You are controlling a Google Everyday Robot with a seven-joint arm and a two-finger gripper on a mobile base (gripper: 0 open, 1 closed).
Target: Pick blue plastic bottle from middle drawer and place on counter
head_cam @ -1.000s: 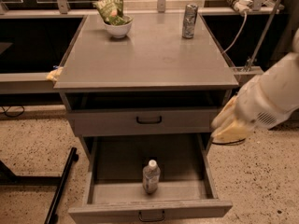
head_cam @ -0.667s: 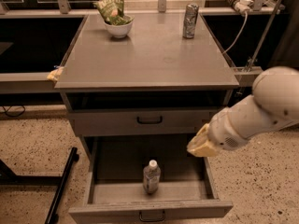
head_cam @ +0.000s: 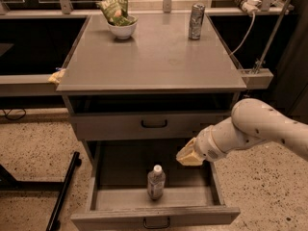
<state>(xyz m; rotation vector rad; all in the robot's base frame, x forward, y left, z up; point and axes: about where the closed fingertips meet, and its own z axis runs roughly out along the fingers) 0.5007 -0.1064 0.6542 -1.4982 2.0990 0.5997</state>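
The blue plastic bottle [head_cam: 156,181] stands upright with its white cap near the front of the open middle drawer [head_cam: 118,166], a little right of centre. My gripper [head_cam: 188,155] reaches in from the right on a white arm and hangs over the drawer's right side, to the right of the bottle and slightly above it, apart from it. The counter [head_cam: 154,57] is the broad grey top above the drawers.
A silver patterned can [head_cam: 196,21] stands at the counter's back right. A white bowl with a green snack bag [head_cam: 120,19] sits at its back left. The closed upper drawer front [head_cam: 154,124] lies just above the gripper. A black leg [head_cam: 65,191] lies on the floor left.
My arm and gripper have moved left and down from beside the cabinet's right edge to over the open drawer's right side, closer to the bottle. The bottle has not moved.
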